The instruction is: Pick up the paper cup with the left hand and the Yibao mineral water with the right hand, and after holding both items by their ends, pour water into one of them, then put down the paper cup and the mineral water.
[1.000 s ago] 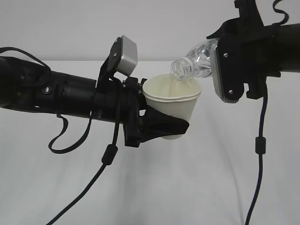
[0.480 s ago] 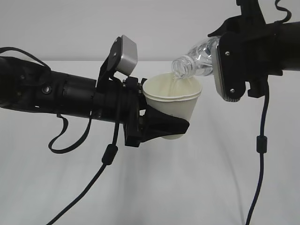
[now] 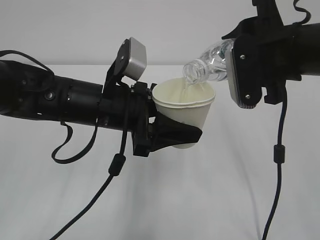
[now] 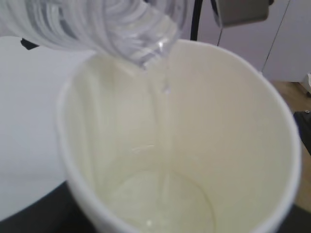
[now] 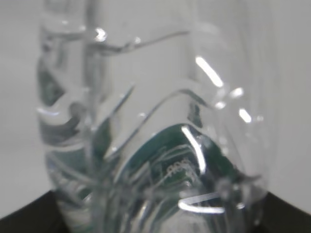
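table (image 3: 210, 200) white, bare below | L hand (image 3: 172, 135) horiz. from left, fingers pinching paper cup low on its wall | R hand (image 3: 235, 75) from upper right, fingers clamped on Yibao mineral water (image 3: 207, 62), tipped neck-down over cup rim | paper cup (image 3: 187, 112) upright, in air, mid-frame | water (image 4: 163, 194) thin stream from neck, shallow pool in cup bottom
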`<state>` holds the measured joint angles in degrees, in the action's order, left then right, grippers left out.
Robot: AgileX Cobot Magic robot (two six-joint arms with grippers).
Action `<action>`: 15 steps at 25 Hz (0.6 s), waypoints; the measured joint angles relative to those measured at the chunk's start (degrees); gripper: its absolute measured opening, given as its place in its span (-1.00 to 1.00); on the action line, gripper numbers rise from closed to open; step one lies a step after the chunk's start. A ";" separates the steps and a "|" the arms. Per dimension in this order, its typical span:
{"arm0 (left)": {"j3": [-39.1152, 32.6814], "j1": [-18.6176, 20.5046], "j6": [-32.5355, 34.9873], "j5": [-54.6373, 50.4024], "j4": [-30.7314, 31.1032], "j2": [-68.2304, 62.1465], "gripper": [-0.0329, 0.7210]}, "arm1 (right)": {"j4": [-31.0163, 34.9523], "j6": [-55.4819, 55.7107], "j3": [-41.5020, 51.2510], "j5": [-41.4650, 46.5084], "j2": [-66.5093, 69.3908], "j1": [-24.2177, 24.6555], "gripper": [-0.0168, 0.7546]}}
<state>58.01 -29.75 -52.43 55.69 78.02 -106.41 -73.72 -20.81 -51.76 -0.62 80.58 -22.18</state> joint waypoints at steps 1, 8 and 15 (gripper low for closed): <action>0.00 0.00 0.00 0.13 0.00 0.00 0.32 | 0.00 0.00 0.00 0.00 0.00 0.00 0.22; 0.00 0.00 -0.33 0.25 0.46 0.00 0.32 | 0.00 0.00 0.00 0.12 0.00 0.00 0.22; 0.00 0.00 -0.57 0.25 0.77 0.00 0.32 | 0.00 0.10 0.00 0.24 0.00 0.00 0.22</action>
<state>58.01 -29.75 -53.00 55.94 78.79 -106.41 -73.72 -20.72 -51.76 -0.37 80.58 -22.18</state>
